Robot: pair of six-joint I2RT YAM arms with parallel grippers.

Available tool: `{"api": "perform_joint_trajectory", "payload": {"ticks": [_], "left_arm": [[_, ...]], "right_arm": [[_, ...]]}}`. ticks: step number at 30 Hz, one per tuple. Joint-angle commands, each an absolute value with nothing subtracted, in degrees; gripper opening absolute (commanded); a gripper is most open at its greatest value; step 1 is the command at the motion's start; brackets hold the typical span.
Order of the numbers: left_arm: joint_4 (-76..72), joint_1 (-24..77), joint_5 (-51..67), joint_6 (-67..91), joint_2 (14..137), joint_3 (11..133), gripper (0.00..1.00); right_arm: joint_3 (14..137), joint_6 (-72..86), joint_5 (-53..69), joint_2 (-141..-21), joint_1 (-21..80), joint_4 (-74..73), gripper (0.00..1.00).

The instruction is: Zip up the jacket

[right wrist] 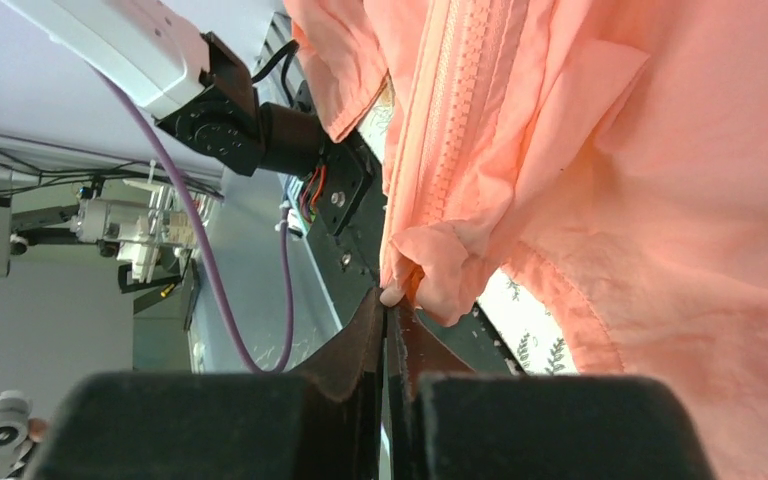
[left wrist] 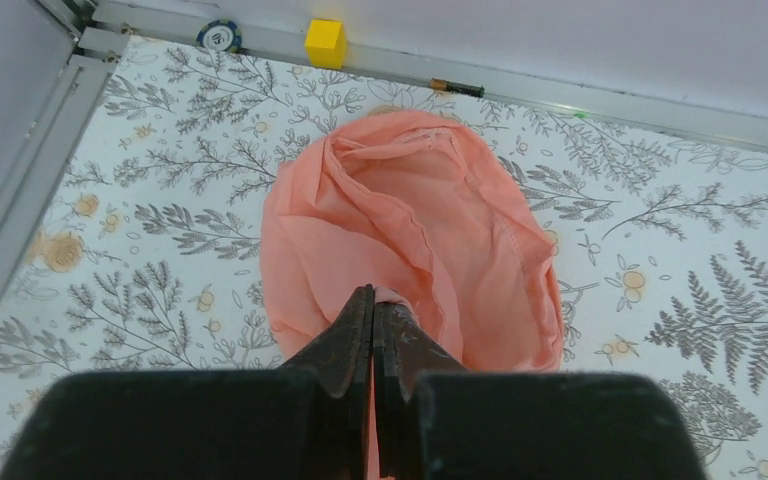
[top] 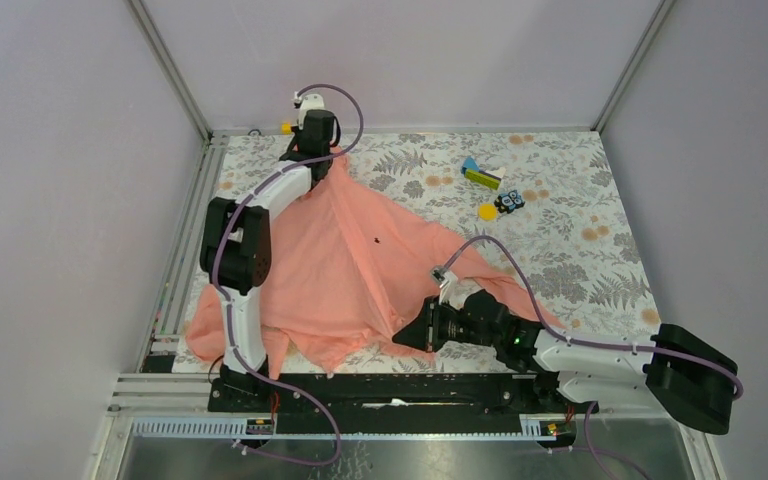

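Observation:
The salmon-pink jacket (top: 345, 265) lies spread over the left half of the table, pulled taut between my two grippers. My left gripper (top: 322, 150) is at the far end, shut on the jacket's top by the hood (left wrist: 430, 220); its jaws (left wrist: 373, 300) pinch a fold of pink cloth. My right gripper (top: 412, 335) is near the front edge, shut on the jacket's bottom end (right wrist: 430, 260) at the foot of the zipper (right wrist: 447, 110); a small pale tab shows between its tips (right wrist: 392, 298). A tiny dark mark (top: 375, 238) sits on the chest.
Small toys lie at the back right: a yellow-green block (top: 481, 177), a yellow disc (top: 487, 211) and a dark blue piece (top: 509, 201). A yellow cube (left wrist: 325, 43), a poker chip (left wrist: 219, 36) and a battery (left wrist: 456, 88) lie along the back rail.

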State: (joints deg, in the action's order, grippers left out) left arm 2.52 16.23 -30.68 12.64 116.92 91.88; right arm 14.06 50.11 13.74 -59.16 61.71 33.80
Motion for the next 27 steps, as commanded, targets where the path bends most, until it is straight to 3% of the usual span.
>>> {"api": "perform_joint_trajectory", "payload": {"ticks": [1,6,10,14,16,17,18,19,27], "left_arm": [[-3.1,12.2,-36.7,7.2,119.1,103.2,0.00],[-0.1,12.1,-34.8,5.8,118.4,104.9,0.00],[3.3,12.3,-33.6,7.8,114.7,99.6,0.02],[11.3,12.3,-28.4,13.6,108.0,94.0,0.53],[14.5,12.3,-23.8,17.8,102.3,90.4,0.65],[15.8,12.3,-20.5,19.8,99.3,88.7,0.84],[16.7,12.3,-16.9,21.8,96.0,86.9,0.96],[17.2,12.3,-12.9,23.6,92.6,84.7,0.99],[10.7,12.8,16.5,32.3,64.8,69.3,0.99]], "right_arm": [[14.0,49.2,20.4,-61.5,62.9,32.1,0.00],[17.8,45.5,17.7,-64.5,63.0,28.0,0.02],[27.3,36.1,12.1,-69.6,62.7,16.7,0.52],[37.1,27.2,0.9,-71.4,60.9,-1.8,0.83],[40.6,23.9,-4.8,-69.6,58.9,-10.8,0.95],[42.2,22.2,-6.4,-68.1,57.8,-13.4,0.99],[43.9,20.5,-8.2,-66.6,57.1,-15.7,0.99],[45.6,18.8,-9.3,-64.8,56.7,-17.6,1.00],[64.6,13.0,-25.6,-56.2,56.7,-28.0,1.00]]}}
